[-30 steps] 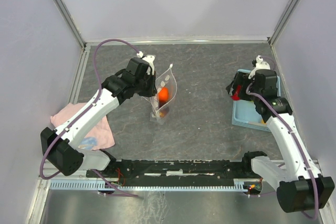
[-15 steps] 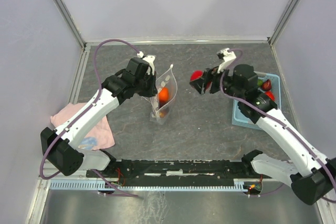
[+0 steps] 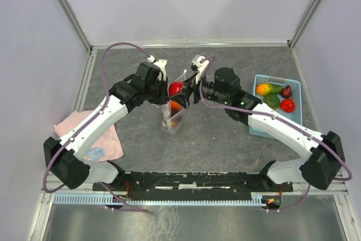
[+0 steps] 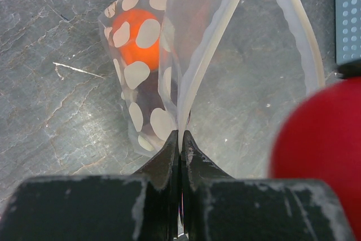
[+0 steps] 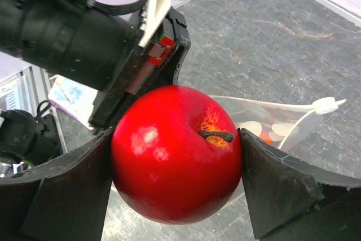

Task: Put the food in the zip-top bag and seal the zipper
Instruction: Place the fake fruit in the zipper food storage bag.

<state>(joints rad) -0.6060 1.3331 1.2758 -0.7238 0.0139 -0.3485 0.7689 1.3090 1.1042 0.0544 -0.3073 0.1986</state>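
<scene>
The clear zip-top bag (image 3: 177,105) stands upright mid-table with its mouth open, and an orange fruit (image 4: 134,42) lies inside behind the white spots. My left gripper (image 4: 180,139) is shut on the bag's near edge, holding the mouth up. The whitish zipper (image 4: 300,35) curves away on the right. My right gripper (image 5: 176,165) is shut on a bright red apple (image 5: 176,162). That apple (image 3: 175,88) hangs just above the bag's mouth, close beside my left gripper (image 3: 164,87). More food lies in the basket: a mango (image 3: 262,89), a green fruit (image 3: 272,100), a red one (image 3: 287,105) and a maroon one (image 3: 286,91).
The light-blue perforated basket (image 3: 276,76) sits at the right, partly under my right arm. A pink cloth (image 3: 93,134) lies at the left near the left arm's base. Metal frame posts and walls close in the table at the back and sides.
My right arm has swung left from the basket across the table, carrying the red apple to just over the bag's mouth. The left arm and the bag have stayed put.
</scene>
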